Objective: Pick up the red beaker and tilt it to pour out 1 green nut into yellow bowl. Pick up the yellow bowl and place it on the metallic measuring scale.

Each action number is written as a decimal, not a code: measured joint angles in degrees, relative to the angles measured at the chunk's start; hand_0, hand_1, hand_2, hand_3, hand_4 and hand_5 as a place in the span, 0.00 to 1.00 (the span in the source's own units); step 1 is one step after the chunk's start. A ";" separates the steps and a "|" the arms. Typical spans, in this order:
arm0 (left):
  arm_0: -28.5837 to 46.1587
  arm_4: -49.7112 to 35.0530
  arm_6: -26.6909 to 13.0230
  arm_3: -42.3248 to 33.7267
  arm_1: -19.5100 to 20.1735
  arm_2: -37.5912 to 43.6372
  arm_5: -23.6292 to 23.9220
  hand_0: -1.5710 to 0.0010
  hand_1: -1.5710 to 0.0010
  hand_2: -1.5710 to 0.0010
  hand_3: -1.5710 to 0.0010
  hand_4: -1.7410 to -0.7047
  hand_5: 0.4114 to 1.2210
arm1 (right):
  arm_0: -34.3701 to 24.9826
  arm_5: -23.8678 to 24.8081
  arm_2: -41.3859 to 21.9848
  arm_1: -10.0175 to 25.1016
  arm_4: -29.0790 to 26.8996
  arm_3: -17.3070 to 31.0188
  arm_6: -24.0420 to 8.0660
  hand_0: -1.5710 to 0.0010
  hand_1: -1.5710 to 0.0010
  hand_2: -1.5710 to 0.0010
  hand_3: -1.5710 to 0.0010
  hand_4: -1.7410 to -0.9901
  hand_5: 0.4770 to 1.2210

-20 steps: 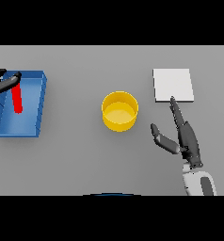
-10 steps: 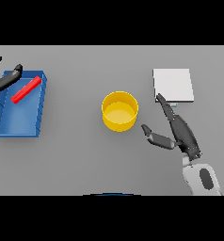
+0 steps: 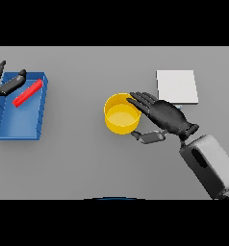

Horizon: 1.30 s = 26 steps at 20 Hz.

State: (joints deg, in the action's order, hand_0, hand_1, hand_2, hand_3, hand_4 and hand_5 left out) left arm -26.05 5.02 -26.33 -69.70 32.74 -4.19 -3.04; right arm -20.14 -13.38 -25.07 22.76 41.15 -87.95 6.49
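Note:
The yellow bowl (image 3: 120,115) stands upright in the middle of the table. My right hand (image 3: 167,117) is at its right side, open. Its straight fingers (image 3: 139,102) lie over the bowl's right rim, and the thumb (image 3: 147,137) reaches toward the bowl's lower right wall. The red beaker (image 3: 28,92) lies on its side, slanted, in the blue tray (image 3: 18,127) at the far left. My left hand (image 3: 6,84) is open at the tray's upper left corner, clear of the beaker. The metallic scale (image 3: 177,86), a pale square plate, sits behind my right hand.
The blue tray's walls stand up around the beaker. Bare grey table lies between the tray and the bowl, and in front of the bowl.
My left hand let go of the red beaker, which now lies in the tray, and stayed at the tray's upper left corner. My right hand moved left onto the bowl's rim.

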 measured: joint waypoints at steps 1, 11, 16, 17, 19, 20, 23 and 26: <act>-0.08 -0.03 -0.10 0.37 0.21 0.30 0.05 1.00 1.00 1.00 1.00 0.90 0.34 | -1.12 -0.79 -1.44 0.18 1.29 1.03 0.63 1.00 1.00 1.00 1.00 0.77 0.22; 0.08 -0.54 0.28 0.66 1.00 1.08 -0.67 1.00 1.00 1.00 1.00 0.90 0.36 | -13.46 -7.94 -10.35 -1.27 7.16 14.56 5.99 1.00 1.00 1.00 1.00 0.77 0.25; 0.63 -0.20 1.21 0.67 0.85 0.51 -1.08 1.00 1.00 1.00 1.00 0.91 0.36 | -17.47 -11.23 -13.27 -2.85 8.93 19.58 5.47 1.00 1.00 1.00 1.00 0.75 0.26; 0.50 -0.47 1.25 1.08 1.44 1.09 -1.33 1.00 1.00 1.00 1.00 0.91 0.36 | -17.09 -11.07 -13.98 -3.19 9.44 20.66 5.55 1.00 1.00 1.00 1.00 0.75 0.26; 0.27 -0.49 1.82 1.07 1.36 0.98 -1.53 1.00 1.00 1.00 1.00 0.91 0.36 | -18.48 -11.63 -14.33 -3.61 9.61 22.46 5.86 1.00 1.00 1.00 0.99 0.74 0.28; 0.45 -0.11 1.86 1.54 1.69 1.02 -1.43 1.00 1.00 1.00 1.00 0.92 0.37 | -18.58 -12.01 -14.41 -3.21 9.72 22.76 5.96 1.00 1.00 1.00 0.99 0.74 0.29; -0.47 0.05 0.79 1.53 1.54 0.76 -1.49 1.00 1.00 1.00 1.00 0.92 0.37 | -18.53 -13.08 -14.43 -3.96 9.46 23.16 4.77 1.00 0.99 0.98 0.95 0.68 0.39; 0.00 0.10 1.48 1.50 1.16 0.61 -1.24 1.00 1.00 1.00 1.00 0.92 0.37 | -19.26 -11.89 -14.62 -4.68 9.96 24.36 5.10 0.71 0.74 0.78 0.79 0.50 0.65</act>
State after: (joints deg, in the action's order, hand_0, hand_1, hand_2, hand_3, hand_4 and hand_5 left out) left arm -26.06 5.12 -24.85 -68.20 33.90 -3.57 -4.27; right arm -39.41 -25.27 -39.69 18.09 51.11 -63.59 11.59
